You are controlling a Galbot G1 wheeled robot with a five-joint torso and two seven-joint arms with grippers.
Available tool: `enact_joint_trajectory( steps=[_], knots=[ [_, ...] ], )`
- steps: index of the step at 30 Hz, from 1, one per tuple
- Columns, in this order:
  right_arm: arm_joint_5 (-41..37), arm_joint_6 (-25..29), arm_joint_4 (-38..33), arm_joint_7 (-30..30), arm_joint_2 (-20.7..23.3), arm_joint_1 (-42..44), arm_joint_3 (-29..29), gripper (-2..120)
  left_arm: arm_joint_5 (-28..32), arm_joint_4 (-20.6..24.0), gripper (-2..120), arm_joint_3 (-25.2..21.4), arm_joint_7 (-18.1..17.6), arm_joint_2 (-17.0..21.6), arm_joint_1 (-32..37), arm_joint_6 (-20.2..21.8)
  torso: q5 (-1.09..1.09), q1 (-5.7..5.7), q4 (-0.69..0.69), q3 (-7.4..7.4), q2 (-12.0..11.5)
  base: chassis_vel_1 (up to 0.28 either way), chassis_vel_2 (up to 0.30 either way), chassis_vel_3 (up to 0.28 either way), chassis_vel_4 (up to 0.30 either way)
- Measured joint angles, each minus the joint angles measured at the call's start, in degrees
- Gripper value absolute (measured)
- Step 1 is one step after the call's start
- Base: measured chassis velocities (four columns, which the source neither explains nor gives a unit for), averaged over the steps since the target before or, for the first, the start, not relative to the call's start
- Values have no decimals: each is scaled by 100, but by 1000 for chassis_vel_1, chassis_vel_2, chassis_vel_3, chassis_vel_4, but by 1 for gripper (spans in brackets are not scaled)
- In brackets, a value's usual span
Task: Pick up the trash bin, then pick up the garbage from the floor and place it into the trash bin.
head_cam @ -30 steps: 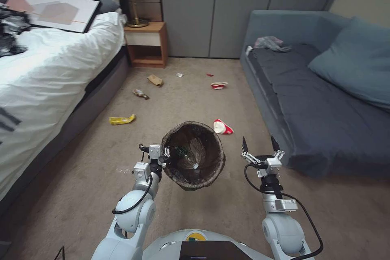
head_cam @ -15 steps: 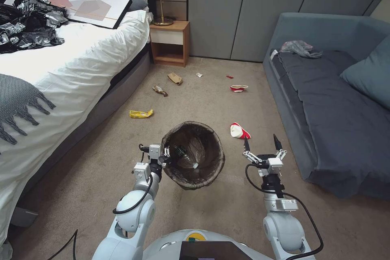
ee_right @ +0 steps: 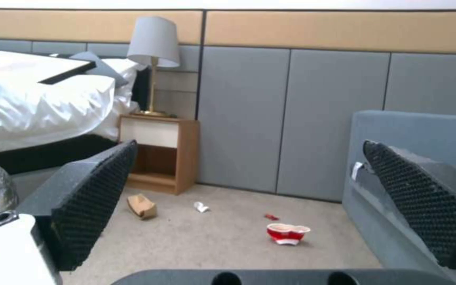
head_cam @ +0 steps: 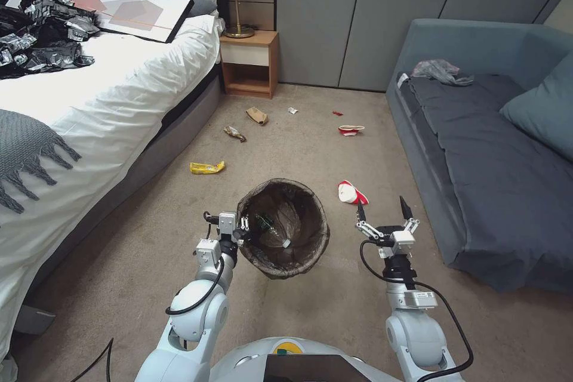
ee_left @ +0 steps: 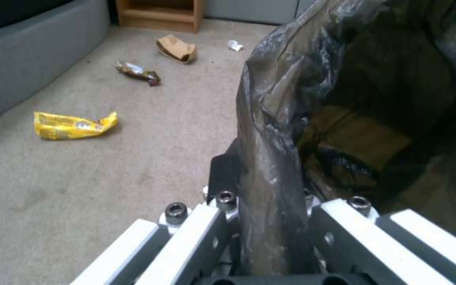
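Fingers of the left gripper (head_cam: pixel 246 230) are clamped on the bag-lined rim of the trash bin (head_cam: pixel 285 230), which is held off the carpet. Fingers of the right gripper (head_cam: pixel 382 212) are spread apart, empty. A crushed cup (head_cam: pixel 351 193) lies at its eleven o'clock.

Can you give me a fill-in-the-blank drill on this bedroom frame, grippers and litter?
1. The left gripper is shut on the rim of the round bag-lined ____.
2. The right gripper hangs with its fingers ____, holding nothing.
3. The crushed red-and-white paper cup nearest the right gripper lies on the ____.
4. The yellow snack wrapper lies on the side of the white-sheeted ____, not the grey sofa.

Missing words: trash bin; open; carpet; bed
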State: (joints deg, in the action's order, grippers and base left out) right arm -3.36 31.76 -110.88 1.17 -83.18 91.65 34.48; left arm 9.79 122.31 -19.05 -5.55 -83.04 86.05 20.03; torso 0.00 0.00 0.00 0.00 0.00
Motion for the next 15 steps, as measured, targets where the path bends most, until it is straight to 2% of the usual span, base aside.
enact_joint_trajectory(
  steps=[6, 15],
  knots=[
    [-3, 0, 14, 2, -1, -2, -2, 100, -29, 0, 2, -3, 4, 1, -4, -15, 0, 0, 0, 0, 0, -92, 85, 97, -74],
    [-16, 22, 70, 47, -1, -6, 8, 100, -63, -49, 2, -8, -18, -2, -20, -21, -1, 0, 0, 1, 0, -214, 208, 214, -205]
  ],
)
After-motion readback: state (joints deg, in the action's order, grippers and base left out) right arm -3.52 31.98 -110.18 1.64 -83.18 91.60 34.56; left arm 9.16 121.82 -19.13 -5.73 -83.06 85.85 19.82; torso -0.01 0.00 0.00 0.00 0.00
